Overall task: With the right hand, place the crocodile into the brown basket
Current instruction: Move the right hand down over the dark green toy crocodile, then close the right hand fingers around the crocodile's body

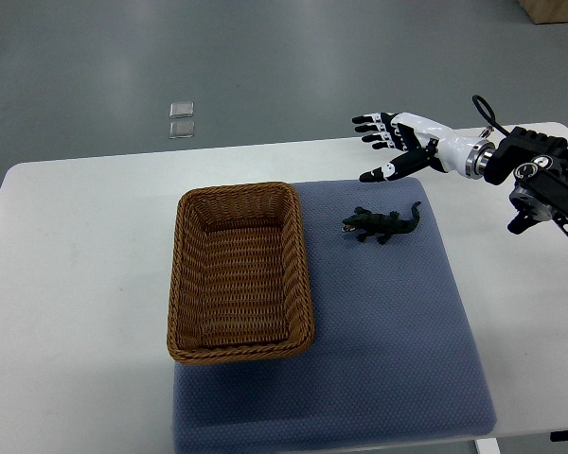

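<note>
A small dark green toy crocodile (382,223) lies on the blue-grey mat (398,331), its head pointing left toward the basket. The brown wicker basket (185,284) stands to its left on the mat's left edge and holds nothing. My right hand (390,142), black and white, hovers above and behind the crocodile near the mat's far edge. Its fingers are spread and it holds nothing. The right arm comes in from the right edge. The left arm does not show.
The white table (76,284) carries the mat and basket. Its far edge runs just behind my right hand. Two small clear squares (181,120) lie on the grey floor beyond the table.
</note>
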Robot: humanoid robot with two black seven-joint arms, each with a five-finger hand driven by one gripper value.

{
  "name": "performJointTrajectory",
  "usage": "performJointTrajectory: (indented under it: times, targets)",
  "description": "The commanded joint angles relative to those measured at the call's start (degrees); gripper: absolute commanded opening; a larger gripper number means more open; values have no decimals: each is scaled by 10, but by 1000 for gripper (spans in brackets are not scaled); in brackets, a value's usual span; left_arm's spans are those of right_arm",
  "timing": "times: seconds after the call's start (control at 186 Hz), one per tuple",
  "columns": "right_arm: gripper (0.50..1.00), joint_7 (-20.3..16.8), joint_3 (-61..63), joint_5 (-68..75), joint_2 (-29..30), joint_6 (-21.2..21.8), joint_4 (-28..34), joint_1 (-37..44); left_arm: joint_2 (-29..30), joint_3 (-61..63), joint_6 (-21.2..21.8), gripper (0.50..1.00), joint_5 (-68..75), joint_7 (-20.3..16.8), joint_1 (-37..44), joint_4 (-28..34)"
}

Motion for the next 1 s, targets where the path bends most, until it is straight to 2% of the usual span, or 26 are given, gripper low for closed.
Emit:
performJointTrajectory:
  times: [0.0,0.226,0.446,0.752,0.907,0.993]
  targets:
    - [926,22,-9,-97,-5,0,13,4,0,0,0,1000,0,0,0,1]
    - [926,29,-128,-163,-27,-11,40,55,0,0,0,1000,0,0,0,0]
    - [924,26,-250,-170,-20,-76,38,89,0,0,0,1000,0,0,0,0]
    - [915,23,-280,-174,-16,-105,19,88,0,0,0,1000,0,0,1,0]
    - [903,23,-323,-179,2,-144,-7,89,0,-1,0,1000,0,0,0,0]
    - [903,23,-333,-179,4,-148,-7,90,0,0,0,1000,0,0,0,0]
